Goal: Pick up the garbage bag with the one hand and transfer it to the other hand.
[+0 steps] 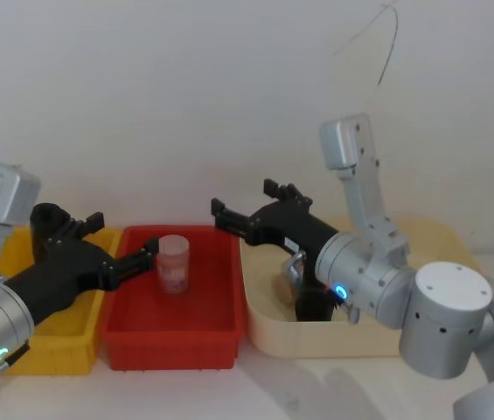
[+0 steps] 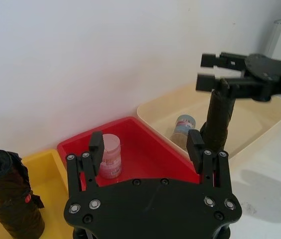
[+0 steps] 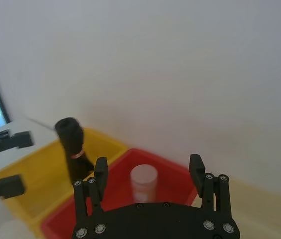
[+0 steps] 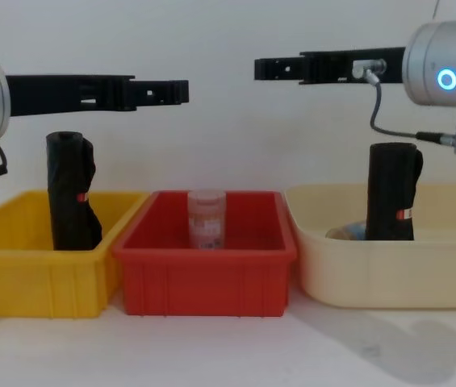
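Roll: garbage bag, a lumpy black cylindrical roll with a small red-and-white label (image 4: 70,193), stands upright in the yellow plastic bin (image 4: 18,274), around its middle.
Left pincer (image 4: 179,91): wide and empty, on the green-lit arm, hovering above the bins with its tips past the roll, toward the red plastic bin (image 4: 203,282).
Right pincer (image 4: 260,68): also wide and empty, on the blue-lit arm, high over the cream tub (image 4: 389,274).
Risk, mix-up: a similar black roll (image 4: 391,193) stands in the cream tub and could be taken by mistake.
Risk, tipping: I'd expect a sideways brush to topple the roll, as it stands tall.
Risk, neighbour: the clear plastic jar (image 4: 207,218) in the red bin sits under the handover gap.
Room: open air between the pincers; bin walls crowd any low approach.
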Controlling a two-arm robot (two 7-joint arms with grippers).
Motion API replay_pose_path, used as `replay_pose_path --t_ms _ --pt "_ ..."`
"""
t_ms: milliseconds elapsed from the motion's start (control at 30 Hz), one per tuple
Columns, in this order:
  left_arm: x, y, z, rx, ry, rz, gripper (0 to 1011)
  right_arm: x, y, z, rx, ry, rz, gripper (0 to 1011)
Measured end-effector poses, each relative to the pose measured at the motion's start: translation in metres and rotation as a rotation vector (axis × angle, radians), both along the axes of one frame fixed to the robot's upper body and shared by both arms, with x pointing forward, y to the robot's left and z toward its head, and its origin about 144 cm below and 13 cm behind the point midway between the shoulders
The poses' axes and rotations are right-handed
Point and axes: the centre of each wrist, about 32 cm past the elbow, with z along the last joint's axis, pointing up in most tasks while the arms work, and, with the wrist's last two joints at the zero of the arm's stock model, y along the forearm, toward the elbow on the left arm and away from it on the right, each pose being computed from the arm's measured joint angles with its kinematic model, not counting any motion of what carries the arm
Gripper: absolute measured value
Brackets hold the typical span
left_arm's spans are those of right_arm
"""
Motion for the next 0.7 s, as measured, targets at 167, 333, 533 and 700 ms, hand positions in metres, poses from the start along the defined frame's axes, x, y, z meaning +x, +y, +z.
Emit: replay_pose_path --t_ms 167,333,533,700 --pt "0.000 0.000 0.000 0.000 0.000 0.000 1002 -0.009 0.003 -0.005 0.005 0.013 0.029 1001" --pt "0.000 0.000 0.000 0.000 0.000 0.000 1002 -0.016 0.005 -0.007 0.009 0.021 0.050 1002" --pt "0.000 0.000 0.000 0.000 0.000 0.000 1002 -0.021 0.007 -0.010 0.012 0.029 0.066 1001" --pt "0.000 0.000 0.000 0.000 0.000 0.000 1002 -0.023 0.008 -0.011 0.014 0.032 0.074 1002"
